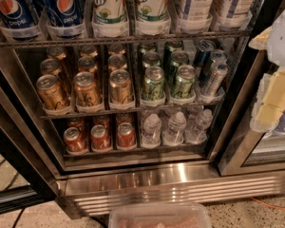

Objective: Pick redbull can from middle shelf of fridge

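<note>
The fridge (180,184) stands open in front of me, with its ribbed steel base panel below. The middle shelf (128,111) holds rows of gold cans (85,90) on the left and green cans (153,83) in the centre. The redbull cans are in the rightmost row, and the front redbull can (213,80) stands upright in its clear cup. My gripper (271,101), white and cream coloured, hangs at the right edge of the view. It is outside the fridge, to the right of the redbull row and apart from it.
The top rack holds big Pepsi bottles (64,8) and 7UP bottles (109,8). The bottom rack holds small red cans (99,137) and water bottles (175,127). A dark door frame (19,165) runs down the left. A clear plastic tub (159,216) sits low in front.
</note>
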Robot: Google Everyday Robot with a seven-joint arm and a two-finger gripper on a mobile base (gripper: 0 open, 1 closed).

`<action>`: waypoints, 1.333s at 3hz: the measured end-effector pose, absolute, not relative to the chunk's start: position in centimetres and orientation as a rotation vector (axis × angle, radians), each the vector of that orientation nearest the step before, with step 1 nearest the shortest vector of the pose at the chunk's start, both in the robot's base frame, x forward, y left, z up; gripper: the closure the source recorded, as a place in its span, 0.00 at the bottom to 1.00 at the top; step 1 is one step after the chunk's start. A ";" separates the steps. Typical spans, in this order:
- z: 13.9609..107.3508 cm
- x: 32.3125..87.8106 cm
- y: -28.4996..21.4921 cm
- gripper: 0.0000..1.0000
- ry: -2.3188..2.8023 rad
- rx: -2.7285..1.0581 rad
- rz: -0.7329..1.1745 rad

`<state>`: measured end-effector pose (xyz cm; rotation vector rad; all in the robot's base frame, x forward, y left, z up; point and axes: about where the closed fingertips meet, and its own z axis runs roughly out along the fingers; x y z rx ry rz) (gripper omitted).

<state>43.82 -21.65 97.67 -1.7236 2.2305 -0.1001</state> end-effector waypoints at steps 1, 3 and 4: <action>97.7 43.8 -21.7 0.00 2.230 -1.724 -0.100; 95.3 42.2 -21.3 0.00 2.196 -1.600 -0.088; 89.7 41.0 -21.6 0.00 2.229 -1.484 -0.030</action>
